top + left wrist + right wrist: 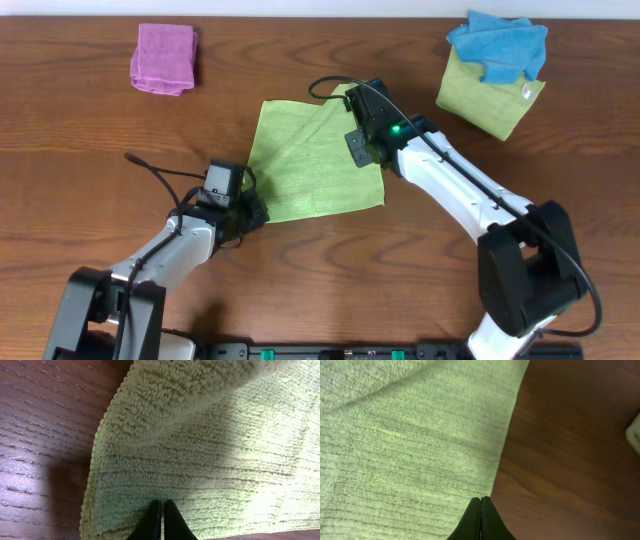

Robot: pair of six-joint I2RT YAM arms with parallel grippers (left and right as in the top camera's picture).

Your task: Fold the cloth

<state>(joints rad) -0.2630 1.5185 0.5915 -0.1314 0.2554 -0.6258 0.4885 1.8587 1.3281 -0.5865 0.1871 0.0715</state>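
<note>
The lime-green cloth [310,165] lies mostly flat in the middle of the table, with a diagonal crease across its upper half. My left gripper [255,212] is at its near left corner, fingers shut on the cloth [200,460]; in the left wrist view [161,502] a raised fold hangs close above. My right gripper [353,140] is at the cloth's far right edge. In the right wrist view [480,499] its fingers are shut above that edge of the cloth [410,445]. A white tag is visible on the yellow-green cloth at the far right.
A folded pink cloth [163,58] lies at the far left. A duller yellow-green square cloth [490,105] sits at the far right with a crumpled blue cloth [500,45] on top of it. Bare wood [570,460] lies right of the cloth.
</note>
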